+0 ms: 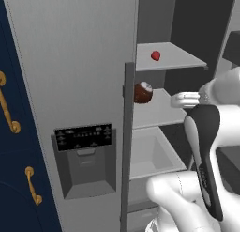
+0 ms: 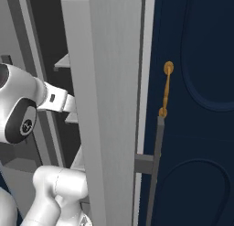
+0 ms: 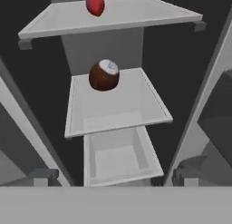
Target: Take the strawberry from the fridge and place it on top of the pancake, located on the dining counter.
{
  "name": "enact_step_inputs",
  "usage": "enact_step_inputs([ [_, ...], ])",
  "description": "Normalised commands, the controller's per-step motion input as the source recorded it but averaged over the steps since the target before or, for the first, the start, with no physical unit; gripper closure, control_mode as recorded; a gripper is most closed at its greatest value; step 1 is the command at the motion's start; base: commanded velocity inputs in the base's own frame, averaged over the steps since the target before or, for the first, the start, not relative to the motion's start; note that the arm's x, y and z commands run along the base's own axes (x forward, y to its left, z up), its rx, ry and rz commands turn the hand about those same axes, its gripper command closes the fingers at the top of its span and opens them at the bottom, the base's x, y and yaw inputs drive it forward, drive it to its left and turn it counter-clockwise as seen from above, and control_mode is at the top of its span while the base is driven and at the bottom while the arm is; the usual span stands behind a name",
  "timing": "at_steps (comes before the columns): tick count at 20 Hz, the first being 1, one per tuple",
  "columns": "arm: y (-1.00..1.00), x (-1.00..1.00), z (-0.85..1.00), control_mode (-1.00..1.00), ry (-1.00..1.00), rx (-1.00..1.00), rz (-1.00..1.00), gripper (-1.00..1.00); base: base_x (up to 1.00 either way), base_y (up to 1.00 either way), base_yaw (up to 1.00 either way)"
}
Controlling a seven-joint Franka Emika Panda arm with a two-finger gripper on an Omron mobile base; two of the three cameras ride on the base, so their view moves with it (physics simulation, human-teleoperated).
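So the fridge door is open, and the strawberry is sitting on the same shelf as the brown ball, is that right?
Not quite. The fridge is open, but the strawberry sits on the upper shelf, one shelf above the brown ball. The hand view shows both shelves clearly.

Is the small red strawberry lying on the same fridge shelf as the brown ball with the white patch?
No, the small red strawberry lies on the upper shelf, while the brown ball with the white patch sits one shelf lower.
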Motion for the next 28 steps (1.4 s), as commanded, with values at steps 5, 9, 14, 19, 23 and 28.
enact_step_inputs([
  [5, 0.20, 0.45, 0.41, -1.00, -0.01, -0.07, 0.02, -1.00, 0.00, 0.00, 0.00],
  [9, -0.11, 0.62, 0.23, -1.00, 0.00, -0.01, 0.01, -1.00, 0.00, 0.00, 0.00],
  [14, -0.35, 0.94, 0.04, -1.00, 0.01, 0.01, 0.04, -1.00, 0.00, 0.00, 0.00],
  [19, 0.00, 0.98, 0.32, -1.00, 0.00, 0.00, 0.03, -1.00, 0.00, 0.00, 0.00],
  [23, 0.03, 0.99, 0.10, -1.00, 0.00, 0.00, 0.04, -1.00, 0.00, 0.00, 0.00],
  [28, 0.07, 0.70, 0.00, -1.00, 0.00, 0.00, 0.01, -1.00, 0.00, 0.00, 0.00],
])
